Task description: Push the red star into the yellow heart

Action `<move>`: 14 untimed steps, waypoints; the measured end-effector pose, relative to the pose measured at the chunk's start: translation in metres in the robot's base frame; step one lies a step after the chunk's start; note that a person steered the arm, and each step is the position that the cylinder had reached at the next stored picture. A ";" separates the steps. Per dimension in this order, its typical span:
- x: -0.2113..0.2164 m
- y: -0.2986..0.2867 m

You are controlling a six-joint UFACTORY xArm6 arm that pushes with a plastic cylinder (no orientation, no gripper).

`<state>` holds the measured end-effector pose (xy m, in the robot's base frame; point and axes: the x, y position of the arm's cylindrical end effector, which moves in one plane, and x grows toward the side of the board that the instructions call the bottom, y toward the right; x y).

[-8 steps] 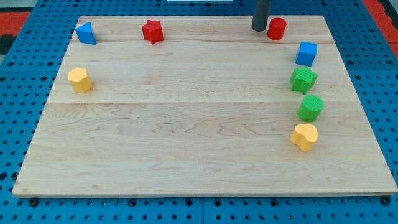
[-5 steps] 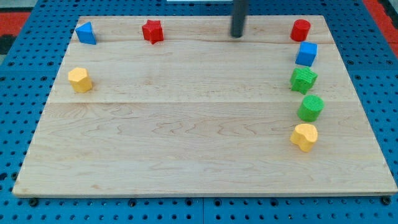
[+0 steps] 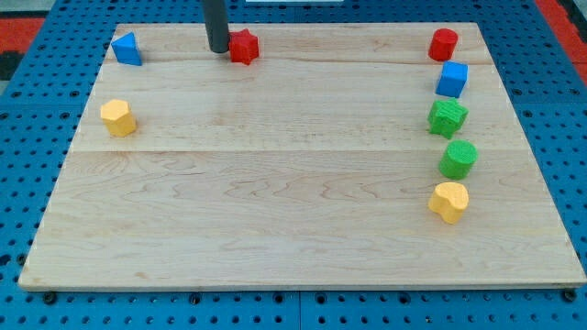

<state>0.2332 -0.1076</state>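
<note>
Wooden bench point(image 3: 275, 202) rests on blue pegboard. We carry no fingers, only a rod; our tip point(image 3: 218, 49) touches the left side of the red star point(image 3: 243, 46) at upper centre-left. Yellow heart point(image 3: 448, 201) sits at right, well apart, below two green blocks.

The rod runs out of the view's top edge, so only its lower stretch shows, down to the tip point(image 3: 218, 49). The rod stands against the left side of the red star point(image 3: 243, 46) and covers that edge; whether the tip touches the star cannot be told. The surface point(image 3: 293, 229) hides the pegboard point(image 3: 27, 137) beneath it, and the pegboard is cut off by all four edges of the view.
</note>
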 end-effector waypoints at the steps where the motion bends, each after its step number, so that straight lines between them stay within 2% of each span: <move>1: -0.022 0.024; 2: 0.039 0.094; 4: 0.125 0.090; 6: 0.291 0.148; 7: 0.242 0.141; 8: 0.288 0.079; 9: 0.333 0.089; 10: 0.359 0.162; 11: 0.360 0.199; 12: 0.344 0.141; 14: 0.338 0.240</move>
<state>0.5709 0.1320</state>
